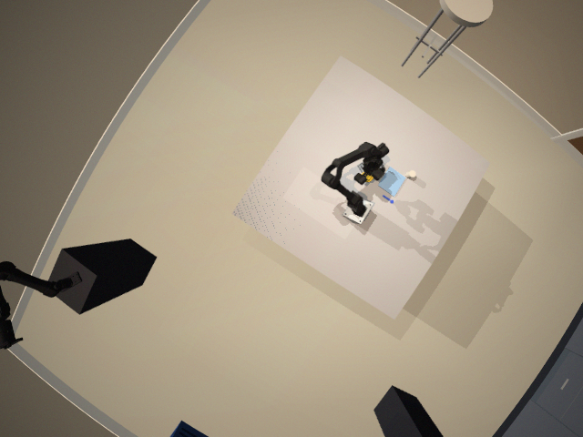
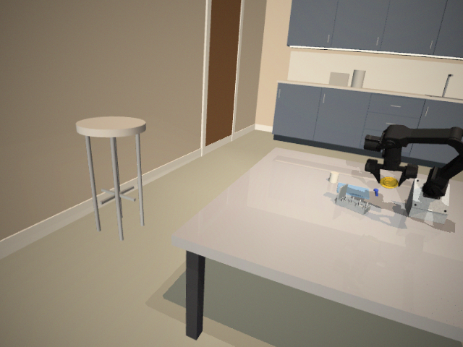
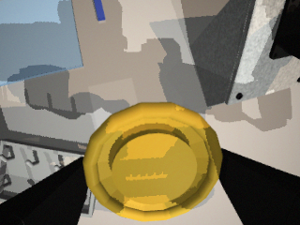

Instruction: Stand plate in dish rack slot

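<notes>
A round yellow plate (image 1: 369,178) (image 2: 388,182) (image 3: 155,164) is held off the table, face showing and somewhat tilted in the exterior view. My gripper (image 2: 390,184) (image 3: 153,160) is shut on the plate, with one black finger at each side of its rim. The grey dish rack (image 2: 349,206) (image 3: 21,162) stands on the table, with a tall panel at one end and rows of short rails. In the wrist view it is at the lower left, partly hidden by a finger. In the top view the arm hides most of it. The plate is apart from the rack.
A light blue flat mat (image 1: 392,182) (image 2: 357,191) (image 3: 33,28) lies beside the rack. A cream cup (image 1: 411,174) (image 2: 333,177) stands past the mat. A small blue stick-like thing (image 1: 387,198) (image 2: 376,191) (image 3: 98,10) lies between the mat and the arm's base (image 2: 427,212).
</notes>
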`<state>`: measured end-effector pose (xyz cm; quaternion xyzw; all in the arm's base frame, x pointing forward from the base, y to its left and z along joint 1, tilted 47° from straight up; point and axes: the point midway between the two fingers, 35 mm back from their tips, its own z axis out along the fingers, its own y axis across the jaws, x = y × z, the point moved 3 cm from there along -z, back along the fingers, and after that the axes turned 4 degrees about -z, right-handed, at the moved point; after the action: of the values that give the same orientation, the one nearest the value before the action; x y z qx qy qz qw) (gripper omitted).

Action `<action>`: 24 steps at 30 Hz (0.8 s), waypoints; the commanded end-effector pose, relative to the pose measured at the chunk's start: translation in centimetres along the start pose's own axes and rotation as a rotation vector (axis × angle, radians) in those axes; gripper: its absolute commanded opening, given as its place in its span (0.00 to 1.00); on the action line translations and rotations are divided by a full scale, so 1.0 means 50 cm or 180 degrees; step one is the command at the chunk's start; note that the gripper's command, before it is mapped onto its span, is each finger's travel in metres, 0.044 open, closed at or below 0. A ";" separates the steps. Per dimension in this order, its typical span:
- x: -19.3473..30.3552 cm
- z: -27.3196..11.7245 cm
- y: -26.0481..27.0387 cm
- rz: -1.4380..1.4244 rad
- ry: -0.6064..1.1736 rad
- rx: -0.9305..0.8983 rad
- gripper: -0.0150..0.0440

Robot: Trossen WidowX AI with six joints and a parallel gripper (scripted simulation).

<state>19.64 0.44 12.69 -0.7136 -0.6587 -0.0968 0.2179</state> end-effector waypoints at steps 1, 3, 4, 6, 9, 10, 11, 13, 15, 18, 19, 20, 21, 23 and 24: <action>-0.001 0.020 -0.001 -0.0185 -0.0308 -0.0005 0.25; -0.001 0.029 0.000 -0.0275 -0.0432 -0.0007 0.25; -0.001 0.034 0.000 -0.0320 -0.0493 -0.0010 0.25; 0.000 0.042 0.001 -0.0409 -0.0616 -0.0019 0.25; -0.001 0.055 0.003 -0.0527 -0.0814 -0.0038 0.25; -0.002 0.059 0.004 -0.0564 -0.0882 -0.0047 0.25; -0.002 0.062 0.005 -0.0600 -0.0950 -0.0057 0.25; -0.003 0.070 0.007 -0.0673 -0.1086 -0.0081 0.25; -0.003 0.077 0.009 -0.0745 -0.1219 -0.0111 0.25; -0.003 0.086 0.012 -0.0854 -0.1413 -0.0164 0.25; -0.003 0.090 0.013 -0.0891 -0.1476 -0.0183 0.25; -0.003 0.093 0.014 -0.0928 -0.1539 -0.0203 0.25; -0.003 0.095 0.016 -0.0965 -0.1601 -0.0225 0.25; -0.002 0.101 0.018 -0.1039 -0.1722 -0.0272 0.25; -0.001 0.104 0.019 -0.1075 -0.1782 -0.0297 0.25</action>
<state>19.71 2.44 8.23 -0.6160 -0.7872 0.0274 0.0141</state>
